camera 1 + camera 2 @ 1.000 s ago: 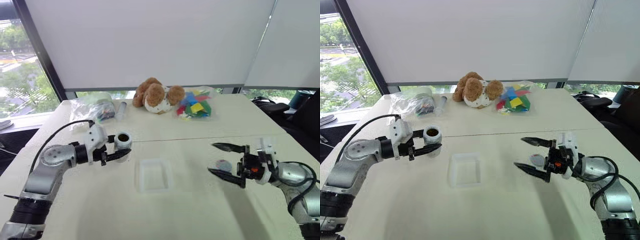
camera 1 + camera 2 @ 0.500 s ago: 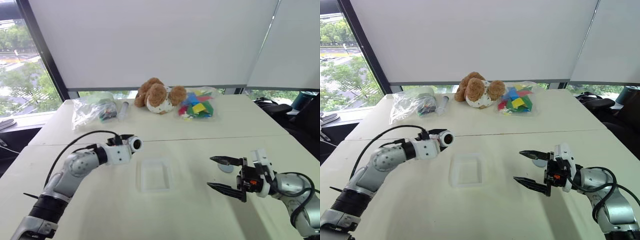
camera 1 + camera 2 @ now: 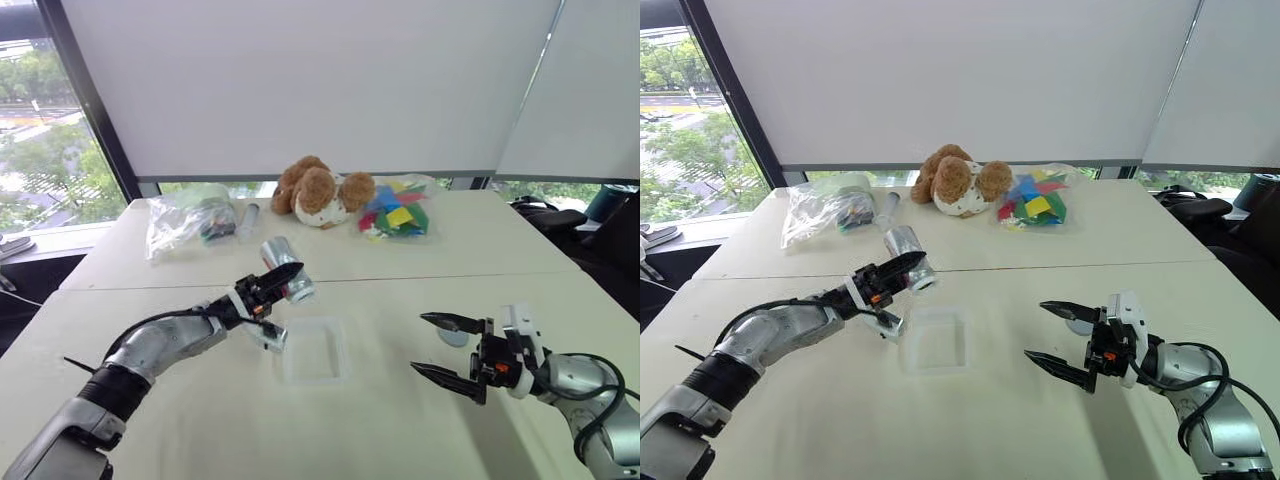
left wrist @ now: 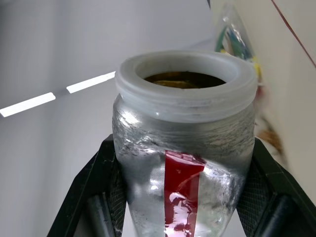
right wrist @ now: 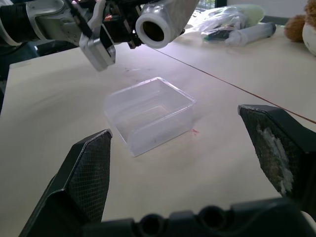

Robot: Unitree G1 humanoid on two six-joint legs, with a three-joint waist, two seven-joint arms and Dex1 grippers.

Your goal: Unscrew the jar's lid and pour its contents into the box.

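Left gripper [image 3: 272,283] clamps the open jar [image 3: 283,267], tipped mouth-first above the box's [image 3: 312,350] left rim mid-table to pour; right gripper [image 3: 447,348] hangs wide and empty, lid [image 3: 452,337] parked on the table beside it.

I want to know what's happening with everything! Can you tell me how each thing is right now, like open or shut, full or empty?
jar: open, lid off, tipped sideways above the table, brown contents inside.
lid: off, flat on the table by the right gripper.
box: open, empty.
left gripper: shut on the jar.
right gripper: open, holding nothing.
tube: lying flat.
bags: lying at the table's far side, with things inside.
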